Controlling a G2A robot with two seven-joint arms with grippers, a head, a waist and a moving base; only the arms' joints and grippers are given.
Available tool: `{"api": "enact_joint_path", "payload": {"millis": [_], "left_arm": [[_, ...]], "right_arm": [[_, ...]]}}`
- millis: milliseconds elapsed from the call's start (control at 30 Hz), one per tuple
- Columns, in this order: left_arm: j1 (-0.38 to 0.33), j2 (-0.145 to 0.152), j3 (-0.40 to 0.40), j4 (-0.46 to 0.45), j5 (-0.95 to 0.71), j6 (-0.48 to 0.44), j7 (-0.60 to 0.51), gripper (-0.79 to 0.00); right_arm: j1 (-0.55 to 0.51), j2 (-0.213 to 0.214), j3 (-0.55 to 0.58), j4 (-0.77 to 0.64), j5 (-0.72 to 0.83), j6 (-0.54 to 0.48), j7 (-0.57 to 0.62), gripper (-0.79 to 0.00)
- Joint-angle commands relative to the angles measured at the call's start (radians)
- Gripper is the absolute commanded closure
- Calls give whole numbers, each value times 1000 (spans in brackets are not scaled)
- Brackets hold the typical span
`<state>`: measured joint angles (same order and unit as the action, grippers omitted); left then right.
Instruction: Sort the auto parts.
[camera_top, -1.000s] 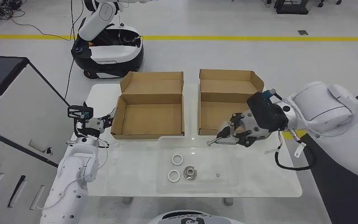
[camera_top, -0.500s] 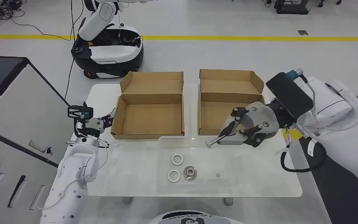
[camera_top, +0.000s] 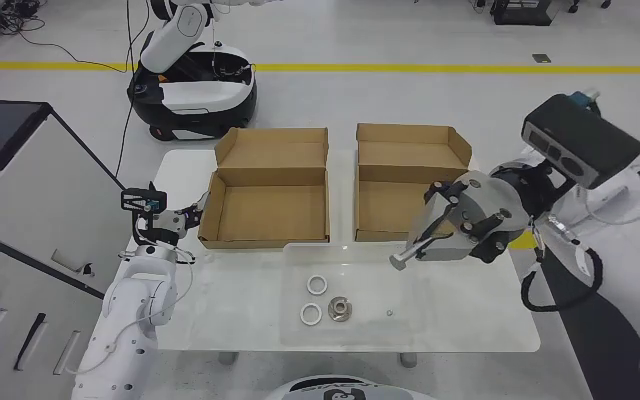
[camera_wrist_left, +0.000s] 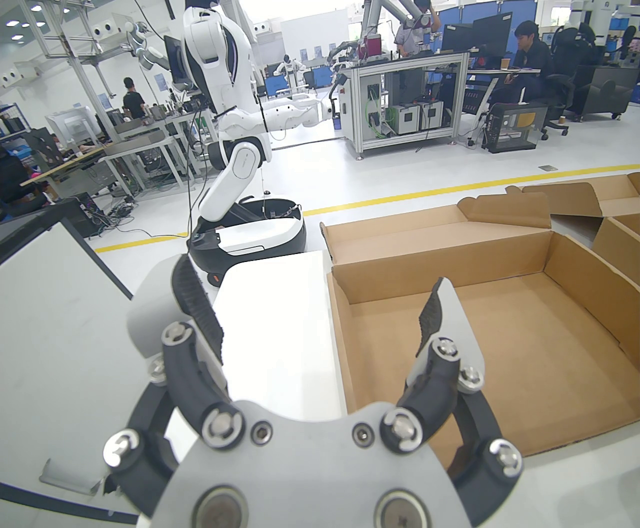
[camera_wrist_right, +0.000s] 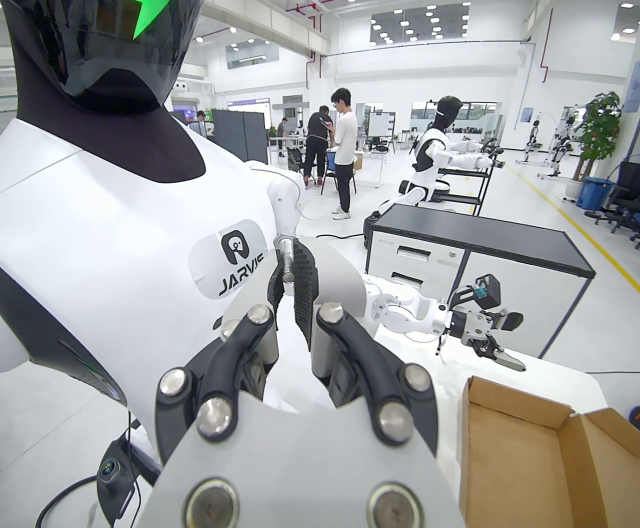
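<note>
Nearest on the worktop (camera_top: 450, 320), a white ring (camera_top: 318, 284), a second ring (camera_top: 311, 314) and a metal hub (camera_top: 340, 307) are seen unsorted. Just beyond, to the right, the right tool (camera_top: 403, 259) is closed on a bolt (camera_wrist_right: 285, 252), its long axis laid along the pads. The right box (camera_top: 380, 205) lies just behind this tool, opposite its tips, so a backward carry over the near wall is judged necessary. The left tool (camera_wrist_left: 320, 310) is held open beside the left box (camera_top: 265, 210).

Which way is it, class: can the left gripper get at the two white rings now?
Probably yes. The left gripper is open and empty beside the left box, and only bare table lies between it and the white rings.
</note>
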<state>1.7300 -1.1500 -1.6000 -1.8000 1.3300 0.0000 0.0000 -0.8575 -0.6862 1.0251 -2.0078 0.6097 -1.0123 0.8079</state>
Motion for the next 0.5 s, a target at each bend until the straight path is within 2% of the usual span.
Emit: {"api": "enact_joint_path", "payload": {"millis": [0,267,333,367,467], "left_arm": [[0,0,0,0,0,0,0,-785],[0,0,0,0,0,0,0,-785],[0,0,0,0,0,0,0,-785],[0,0,0,0,0,0,0,-785],[0,0,0,0,0,0,0,-785]], "right_arm": [[0,0,0,0,0,0,0,0],[0,0,0,0,0,0,0,0],[-12,-5,2,-26,0,0,-33,0],[-24,-11,-3,-42,47,0,-80,0],[-30,-29,-15,-72,109,0,-84,0]]}}
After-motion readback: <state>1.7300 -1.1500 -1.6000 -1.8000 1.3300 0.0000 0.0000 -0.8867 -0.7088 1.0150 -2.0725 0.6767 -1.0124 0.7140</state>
